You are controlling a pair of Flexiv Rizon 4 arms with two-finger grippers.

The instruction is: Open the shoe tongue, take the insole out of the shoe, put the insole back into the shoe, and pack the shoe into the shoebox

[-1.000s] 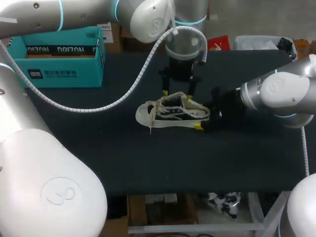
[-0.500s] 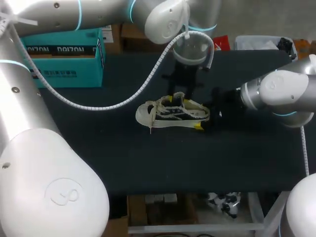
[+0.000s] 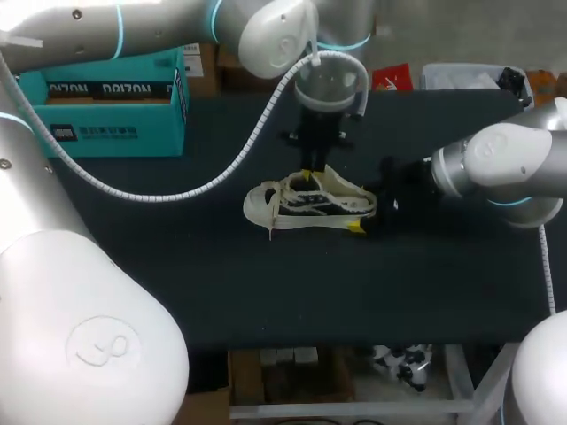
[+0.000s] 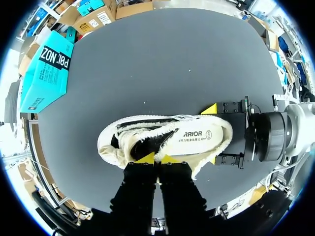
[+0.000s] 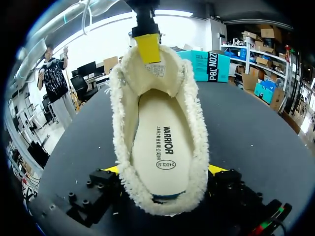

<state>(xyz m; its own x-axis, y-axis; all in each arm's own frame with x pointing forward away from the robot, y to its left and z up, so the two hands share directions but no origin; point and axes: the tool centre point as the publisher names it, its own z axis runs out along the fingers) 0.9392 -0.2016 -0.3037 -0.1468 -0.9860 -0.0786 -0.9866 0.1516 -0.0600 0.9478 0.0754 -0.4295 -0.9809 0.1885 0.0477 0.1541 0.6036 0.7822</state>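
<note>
Head view: cream fleece-lined shoe [image 3: 310, 202] sits mid black table [image 3: 266, 292], well apart from the open teal cardboard shoebox [image 3: 115, 97] at the far left corner. Left tool [image 4: 158, 159] is clenched on the fuzzy cream tongue [image 5: 147, 73], held upright. Right tool [image 5: 165, 171] grips the shoe's heel from both sides. Cream printed insole [image 5: 160, 142] lies inside the shoe.

One fleece-lined shoe [image 3: 310, 202] with one insole [image 5: 160, 142] inside lies on one dark table [image 3: 177, 266]. One teal shoebox [image 3: 115, 102] is there. Two grippers: left gripper [image 4: 157, 159] and right gripper [image 4: 211, 134].
</note>
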